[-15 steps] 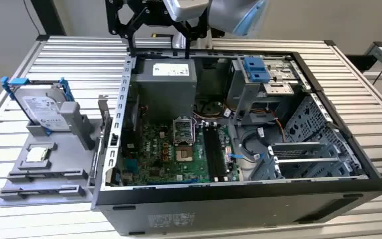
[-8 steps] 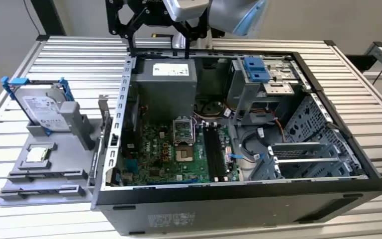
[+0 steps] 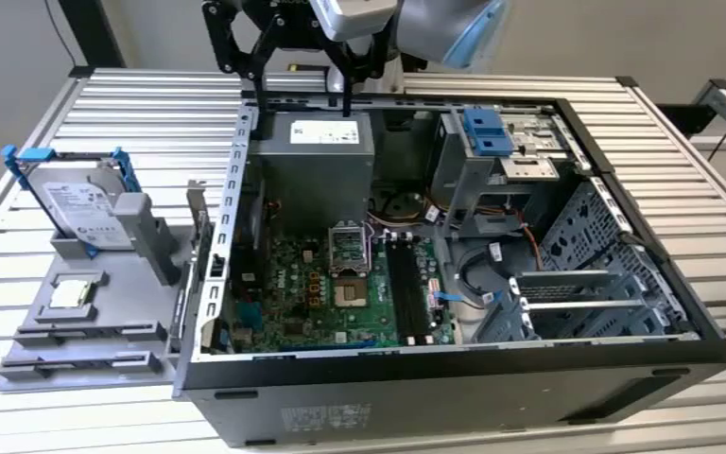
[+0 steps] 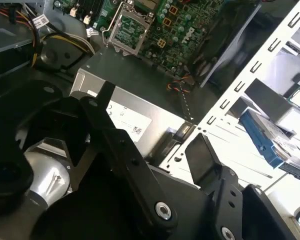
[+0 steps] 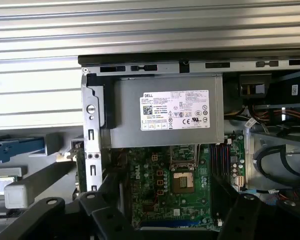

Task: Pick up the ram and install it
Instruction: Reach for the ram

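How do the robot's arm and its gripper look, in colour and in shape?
The arm is a rounded silver-grey tube with a light blue cap. The gripper is black: flat link bars joined by round silver pivots, ending in two thin straight fingers.

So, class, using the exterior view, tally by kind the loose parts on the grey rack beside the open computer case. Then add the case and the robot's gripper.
Hard drive: 1
Processor chip: 1
Expansion card: 1
Computer case: 1
Gripper: 1
Total: 5
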Controlling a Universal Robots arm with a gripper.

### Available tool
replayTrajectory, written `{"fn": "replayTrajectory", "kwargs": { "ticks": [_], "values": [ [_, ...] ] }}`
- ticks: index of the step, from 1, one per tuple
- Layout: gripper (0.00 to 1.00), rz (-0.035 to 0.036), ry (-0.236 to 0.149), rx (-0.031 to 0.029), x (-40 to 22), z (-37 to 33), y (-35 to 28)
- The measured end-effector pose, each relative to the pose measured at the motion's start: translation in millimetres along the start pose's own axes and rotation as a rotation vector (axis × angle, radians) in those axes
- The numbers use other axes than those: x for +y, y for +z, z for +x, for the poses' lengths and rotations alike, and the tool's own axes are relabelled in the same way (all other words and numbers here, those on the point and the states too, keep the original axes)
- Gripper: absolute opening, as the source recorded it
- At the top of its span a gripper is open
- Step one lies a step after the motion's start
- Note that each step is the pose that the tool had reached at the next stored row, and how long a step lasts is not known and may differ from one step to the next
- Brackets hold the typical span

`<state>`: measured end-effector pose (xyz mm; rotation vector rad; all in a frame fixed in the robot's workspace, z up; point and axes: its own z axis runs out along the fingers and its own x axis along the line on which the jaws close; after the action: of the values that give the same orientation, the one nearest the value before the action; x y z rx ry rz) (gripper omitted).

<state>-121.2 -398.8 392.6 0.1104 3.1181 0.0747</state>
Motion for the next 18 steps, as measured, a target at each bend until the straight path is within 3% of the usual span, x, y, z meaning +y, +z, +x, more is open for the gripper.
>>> {"fn": "replayTrajectory", "kwargs": {
  "ticks": [14,18],
  "values": [
    [0.00,0.0000,0.000,-0.0001,0.0,0.2,0.0],
    [0.00,0.0000,0.000,-0.0001,-0.2,3.8,-0.1]
  ]
}}
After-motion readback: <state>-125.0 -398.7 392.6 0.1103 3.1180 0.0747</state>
